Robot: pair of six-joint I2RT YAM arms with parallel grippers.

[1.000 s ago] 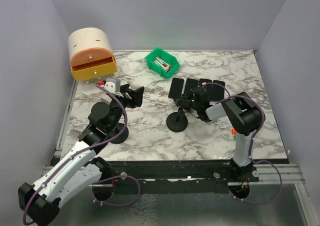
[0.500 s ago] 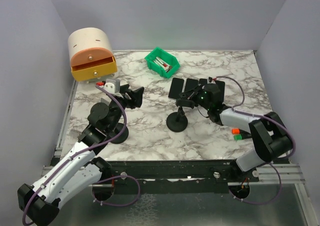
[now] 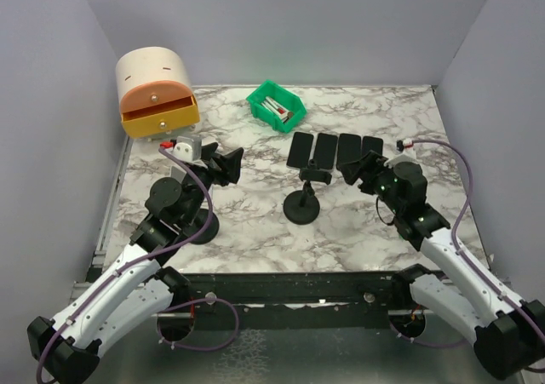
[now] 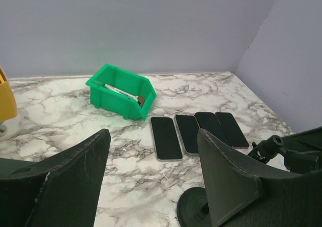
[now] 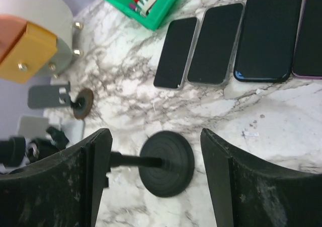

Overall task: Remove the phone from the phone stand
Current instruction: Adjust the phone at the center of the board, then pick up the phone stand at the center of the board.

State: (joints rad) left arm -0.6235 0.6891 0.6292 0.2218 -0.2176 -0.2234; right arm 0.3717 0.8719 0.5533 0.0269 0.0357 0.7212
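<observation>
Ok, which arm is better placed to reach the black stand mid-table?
Right. The right fingers, open, frame the stand in the right wrist view and sit close beside it from above; the left fingers are farther off. The stand looks empty already.

4 phones (image 4: 188,134) nr green bin (image 4: 121,93)

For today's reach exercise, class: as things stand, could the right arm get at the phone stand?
Probably yes. The right gripper is open and faces the phone stand, with only bare table between them.
</observation>
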